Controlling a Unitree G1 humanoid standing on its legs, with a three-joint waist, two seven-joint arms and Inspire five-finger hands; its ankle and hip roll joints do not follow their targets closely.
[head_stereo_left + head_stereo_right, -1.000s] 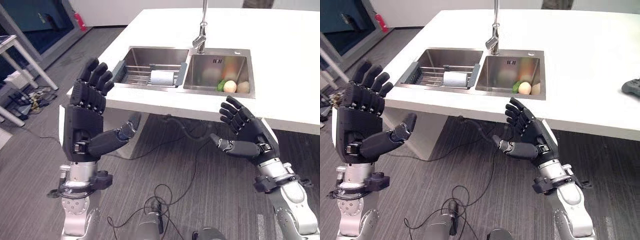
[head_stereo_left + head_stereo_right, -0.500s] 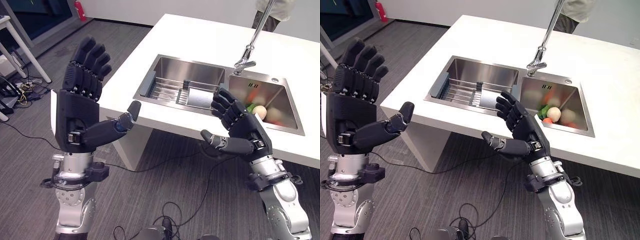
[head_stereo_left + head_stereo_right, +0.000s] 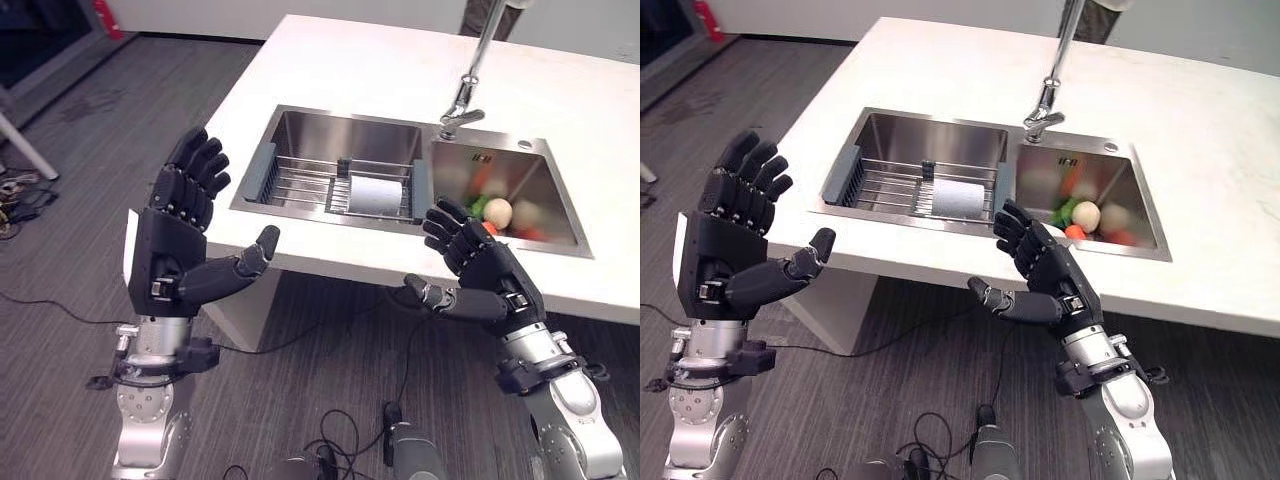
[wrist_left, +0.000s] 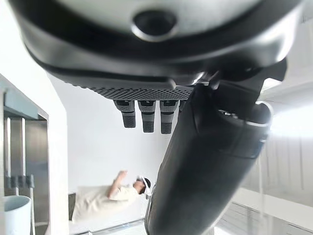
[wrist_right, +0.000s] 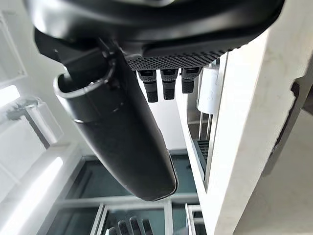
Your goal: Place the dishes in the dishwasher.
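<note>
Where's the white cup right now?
In the left eye view the white cup lies on its side on the wire rack in the left sink basin, ahead of and between both hands, next to the faucet.

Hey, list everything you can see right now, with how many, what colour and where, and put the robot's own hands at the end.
Counter: one, white, ahead of the robot, holding the sink.
Sink: one, steel, two basins side by side, set into the counter.
Faucet: one, silver, at the far edge between the basins.
Drying rack: one, wire with grey ends, across the left basin.
Cup: one, white, lying on the rack.
Produce: several pieces, count unclear, white, green and red-orange, in the right basin.
Floor: grey, around the counter.
Person: one, in a light top, in the left wrist view.
Left hand: one, dark, raised in front of the counter, fingers straight, holding nothing.
Right hand: one, dark, raised at the counter's near edge, fingers relaxed, holding nothing.
</note>
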